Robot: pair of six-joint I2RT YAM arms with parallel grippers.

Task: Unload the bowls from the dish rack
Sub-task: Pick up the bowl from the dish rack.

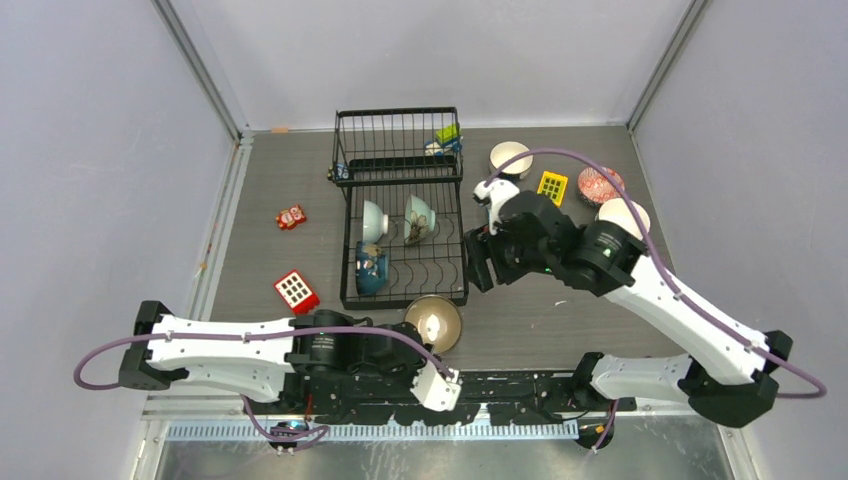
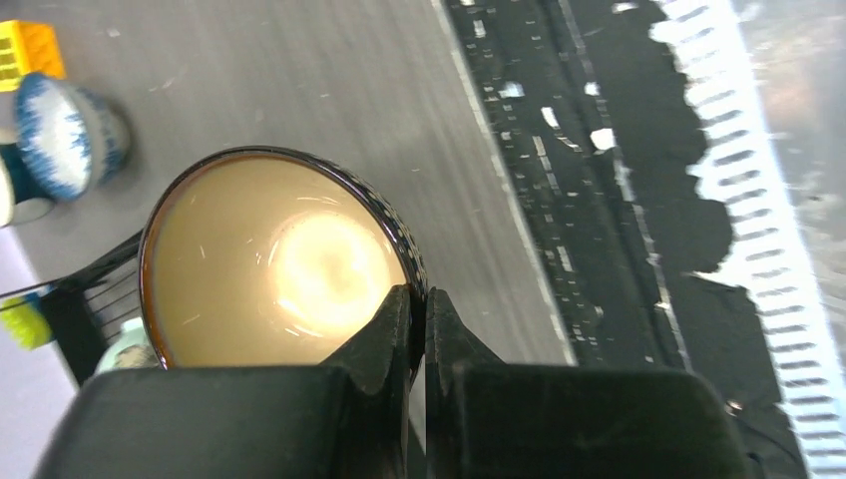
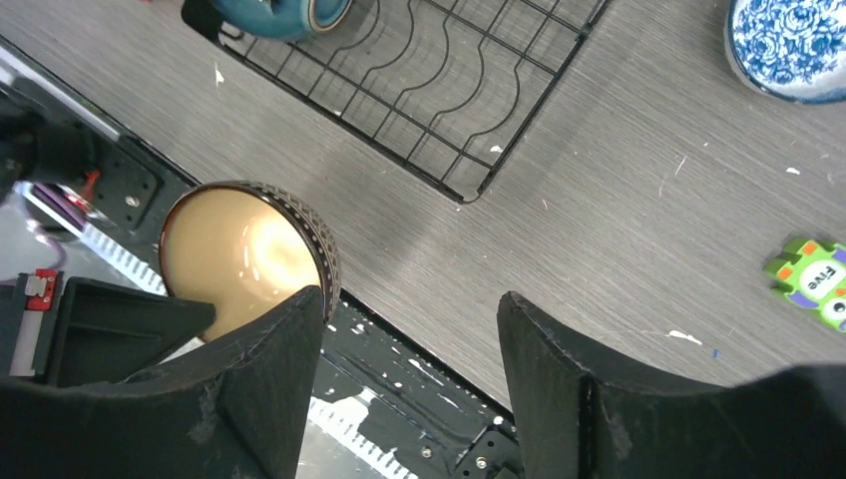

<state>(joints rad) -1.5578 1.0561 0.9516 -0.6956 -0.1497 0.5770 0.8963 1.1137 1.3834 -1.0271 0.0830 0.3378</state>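
Outside the dish rack (image 1: 440, 272), the brown bowl (image 2: 269, 259) is clamped at its rim by the left gripper (image 2: 419, 301), seemingly awaiting handover; the right gripper (image 3: 409, 299) is spread, empty.

Left hand (image 2: 419, 299) clamped, right hand (image 3: 409, 307) spread

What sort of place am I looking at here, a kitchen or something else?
Probably a robot test cell, not a kitchen: blank grey walls box in a table, two robot arms are bolted at its near edge, and the dish rack with bowls sits among toy blocks.
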